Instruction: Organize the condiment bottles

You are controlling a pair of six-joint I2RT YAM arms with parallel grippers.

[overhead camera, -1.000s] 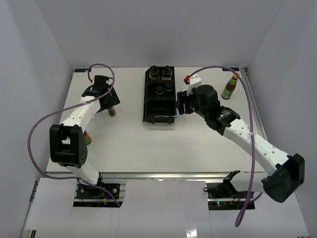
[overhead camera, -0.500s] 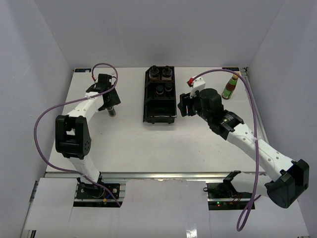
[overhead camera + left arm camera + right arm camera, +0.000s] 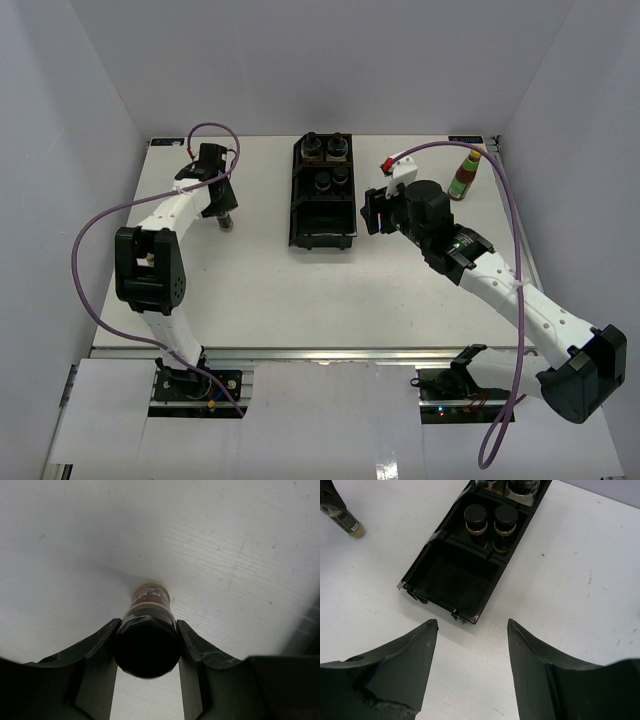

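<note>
The left jaws have closed around the bottle (image 3: 148, 635), standing upright.

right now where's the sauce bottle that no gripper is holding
In the top view the sauce bottle stands upright near the far right corner of the table, well right of the black tray and beyond the right gripper, untouched.
</note>
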